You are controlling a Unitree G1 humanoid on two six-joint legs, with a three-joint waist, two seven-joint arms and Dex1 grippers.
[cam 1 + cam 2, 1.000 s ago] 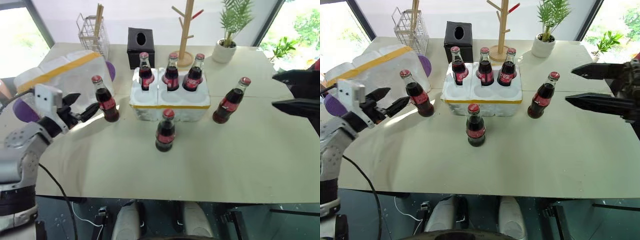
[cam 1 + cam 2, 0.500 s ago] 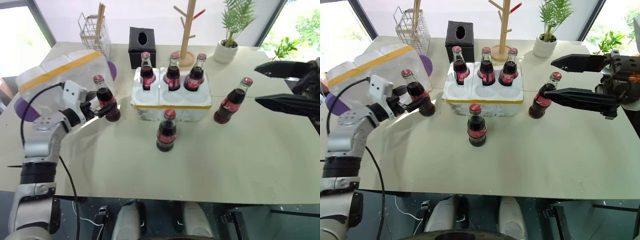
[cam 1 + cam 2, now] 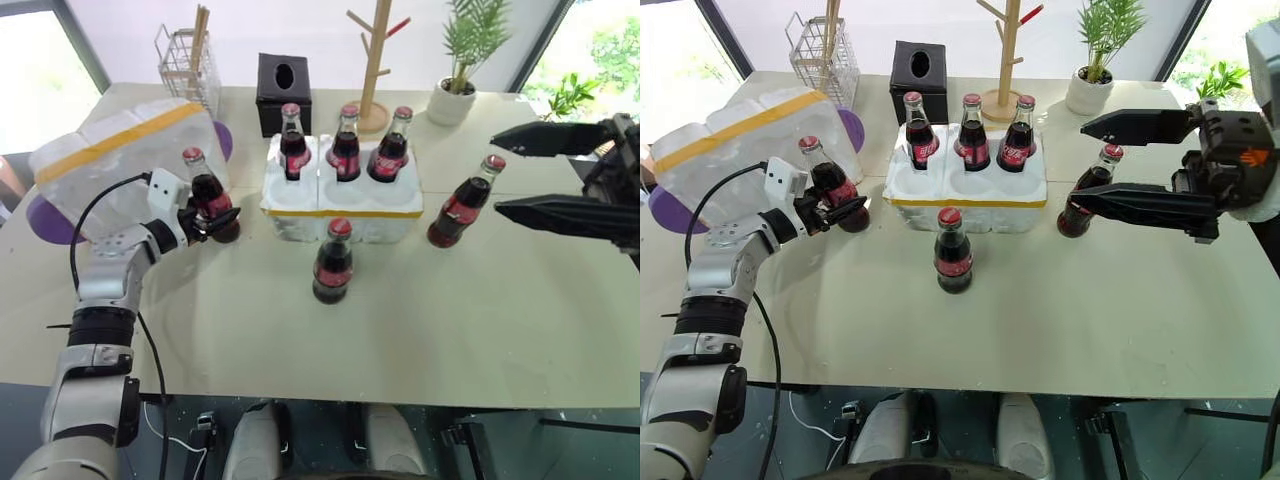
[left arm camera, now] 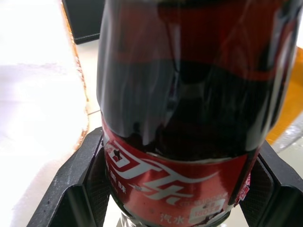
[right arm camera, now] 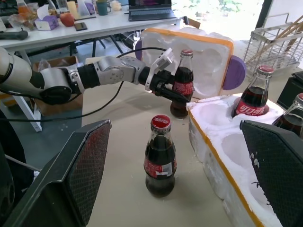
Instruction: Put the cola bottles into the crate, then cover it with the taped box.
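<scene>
- Where the table (image 3: 480, 330) edge lies nearest, one cola bottle (image 3: 332, 262) stands alone and upright at about 6 o'clock of the crate (image 3: 342, 197), free of both grippers.
- Left gripper (image 3: 216, 217), at 9 o'clock of the crate, has its fingers (image 4: 83, 182) on either side of the lower body of a second bottle (image 3: 211, 197); the left wrist view shows both pads against the label. Bottle upright, base on the table.
- Right gripper (image 3: 1095, 165) hangs above the table at 3 o'clock, jaws spread wide, holding nothing. A third bottle (image 3: 462, 205) stands beside it; contact cannot be judged.
- Crate: three bottles (image 3: 345, 147) seated in the far row of holes, near row empty, yellow band along the front face.
- Taped box (image 3: 125, 160) lies tilted at 9 to 10 o'clock, just behind the held bottle.
- Farther back: black tissue box (image 3: 281, 92), wire basket (image 3: 186, 62), wooden peg stand (image 3: 373, 60), potted plant (image 3: 458, 62).
</scene>
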